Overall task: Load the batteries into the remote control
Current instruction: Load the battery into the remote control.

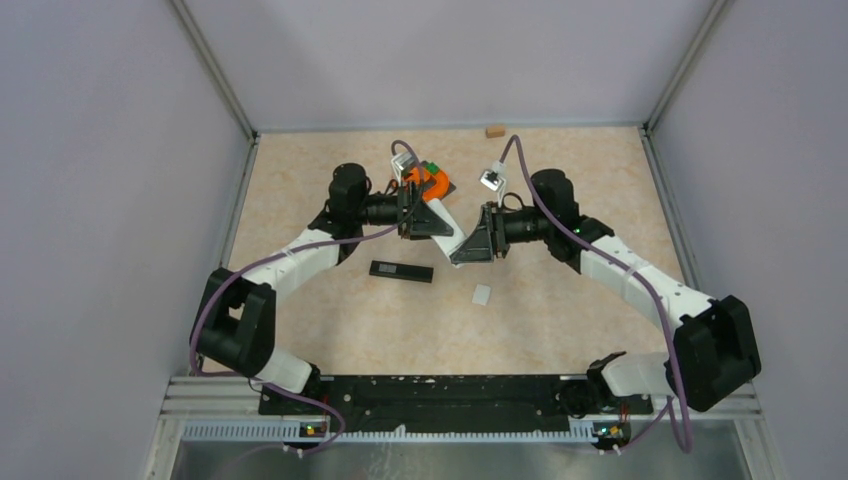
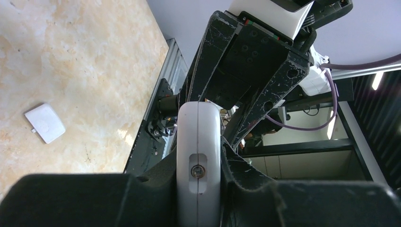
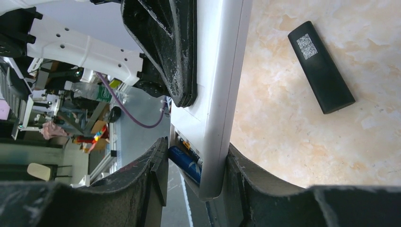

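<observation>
Top view: my left pincer (image 1: 416,215) and right pincer (image 1: 482,240) each clamp one end of the white remote (image 1: 455,235) above the table (image 1: 560,310).
Left wrist: a loose cover (image 2: 45,123) lies on the table.
Right wrist: a blue battery (image 3: 184,163) sits in the remote's open bay, beside my finger.
Doing it well: I judge both grips should hold steady while the battery is pressed flat.

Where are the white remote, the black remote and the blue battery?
white remote (image 3: 220,71), right wrist view, long side
black remote (image 1: 401,271), top view, middle
blue battery (image 3: 185,163), right wrist view, visible side
</observation>
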Available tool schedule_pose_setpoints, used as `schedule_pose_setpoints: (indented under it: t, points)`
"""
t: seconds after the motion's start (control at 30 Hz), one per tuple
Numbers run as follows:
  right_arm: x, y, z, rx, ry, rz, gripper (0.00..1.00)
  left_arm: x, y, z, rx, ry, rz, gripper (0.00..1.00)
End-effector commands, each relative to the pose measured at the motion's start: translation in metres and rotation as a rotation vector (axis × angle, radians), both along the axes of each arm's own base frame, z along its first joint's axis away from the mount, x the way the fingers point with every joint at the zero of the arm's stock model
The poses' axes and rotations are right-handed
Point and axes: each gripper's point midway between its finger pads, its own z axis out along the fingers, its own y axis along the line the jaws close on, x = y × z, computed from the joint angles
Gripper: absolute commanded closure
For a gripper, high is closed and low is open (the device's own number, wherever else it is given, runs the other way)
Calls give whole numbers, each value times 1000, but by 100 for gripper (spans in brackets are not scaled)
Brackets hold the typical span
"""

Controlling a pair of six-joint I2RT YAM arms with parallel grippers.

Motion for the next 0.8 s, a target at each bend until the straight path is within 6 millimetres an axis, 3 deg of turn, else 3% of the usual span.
schedule_pose_setpoints:
  t: [0.0,0.17,0.37,0.7,0.77]
  points:
    - [2,0,18,58,-118,27,85,-14,5,19,-53,-11,-52,100]
    - [12,-2,9,18,-122,-40,81,-16,7,21,-59,-5,-57,100]
    - [26,-8,-3,-52,-175,-100,62,-16,7,18,-55,18,-57,100]
    - [28,-17,-12,-115,-264,-99,51,-14,7,15,-53,40,-53,100]
    - [28,-17,-13,-121,-262,-100,44,-14,7,15,-55,40,-56,100]
